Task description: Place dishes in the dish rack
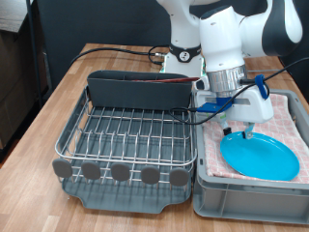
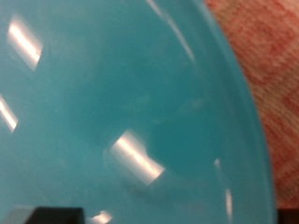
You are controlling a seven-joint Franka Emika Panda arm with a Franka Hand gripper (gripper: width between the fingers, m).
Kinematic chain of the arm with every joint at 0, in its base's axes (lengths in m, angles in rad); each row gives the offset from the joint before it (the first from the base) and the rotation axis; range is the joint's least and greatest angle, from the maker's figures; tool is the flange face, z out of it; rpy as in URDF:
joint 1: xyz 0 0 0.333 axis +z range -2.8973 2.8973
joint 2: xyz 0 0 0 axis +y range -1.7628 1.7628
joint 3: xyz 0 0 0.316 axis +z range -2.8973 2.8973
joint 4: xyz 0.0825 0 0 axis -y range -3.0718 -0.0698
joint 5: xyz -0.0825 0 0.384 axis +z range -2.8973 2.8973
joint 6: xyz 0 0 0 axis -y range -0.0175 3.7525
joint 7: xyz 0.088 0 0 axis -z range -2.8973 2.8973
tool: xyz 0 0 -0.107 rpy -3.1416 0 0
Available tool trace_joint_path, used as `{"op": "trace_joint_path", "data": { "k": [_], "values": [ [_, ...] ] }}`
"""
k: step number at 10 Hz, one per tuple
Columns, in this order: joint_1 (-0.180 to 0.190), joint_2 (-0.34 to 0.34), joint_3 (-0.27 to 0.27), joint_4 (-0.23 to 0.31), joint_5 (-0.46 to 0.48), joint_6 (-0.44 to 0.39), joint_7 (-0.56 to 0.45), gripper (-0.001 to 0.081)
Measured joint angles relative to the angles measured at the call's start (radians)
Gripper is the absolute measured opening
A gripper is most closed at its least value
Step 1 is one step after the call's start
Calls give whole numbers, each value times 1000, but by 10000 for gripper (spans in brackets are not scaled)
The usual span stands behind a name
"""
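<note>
The robot's hand (image 1: 235,130) hovers low over the far edge of the blue plate (image 1: 259,157), which lies on pink checkered cloth (image 1: 290,121) in the grey crate (image 1: 246,196) at lower right; its fingers are parted. The dish rack (image 1: 126,145) sits at left on the wooden tabletop (image 1: 48,106). In the wrist view, the plate (image 2: 112,103) fills nearly the whole frame.

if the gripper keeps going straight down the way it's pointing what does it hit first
Most likely the blue plate lying on the pink checkered cloth in the grey crate. The gripper hangs just above the plate's rim, and the wrist view is filled by the plate's surface.
</note>
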Motion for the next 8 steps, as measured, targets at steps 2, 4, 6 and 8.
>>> {"op": "trace_joint_path", "data": {
  "k": [2, 4, 6, 8],
  "values": [
    [0, 1, 0, 0, 9, 2, -4, 363],
    [0, 1, 1, -4, 29, 5, -25, 51],
    [0, 1, 4, -4, 38, 13, -35, 44],
    [12, -4, -12, -10, -12, 23, 0, 44]
  ]
}}
